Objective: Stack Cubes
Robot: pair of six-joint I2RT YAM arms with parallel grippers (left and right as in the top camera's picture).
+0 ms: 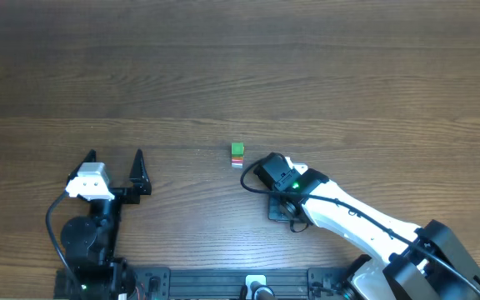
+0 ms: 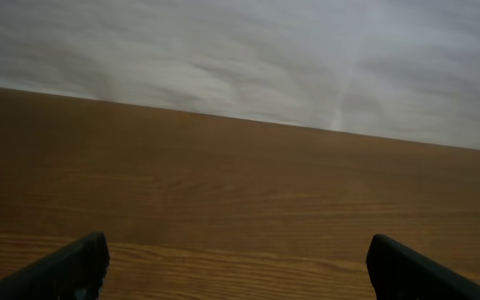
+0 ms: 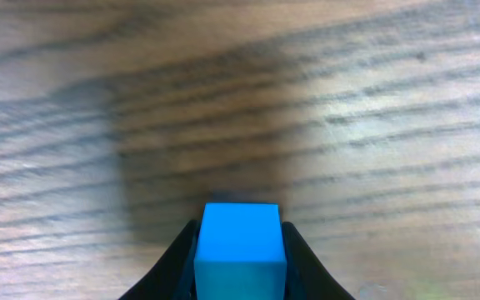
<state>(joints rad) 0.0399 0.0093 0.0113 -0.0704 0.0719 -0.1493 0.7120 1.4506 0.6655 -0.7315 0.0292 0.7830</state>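
Note:
A small stack, a green cube (image 1: 237, 150) on top of several other cubes (image 1: 237, 160), stands near the middle of the table. My right gripper (image 1: 286, 208) is just to the right of and nearer than that stack. In the right wrist view the gripper (image 3: 240, 262) is shut on a blue cube (image 3: 240, 250), held between both fingers above bare wood. My left gripper (image 1: 115, 158) sits at the left of the table, open, with its fingers (image 2: 73, 267) spread wide and nothing between them.
The brown wooden table (image 1: 240, 75) stretches wide beyond the stack. A grey wall (image 2: 240, 58) rises past the table's far edge in the left wrist view. The arm bases (image 1: 257, 287) line the near edge.

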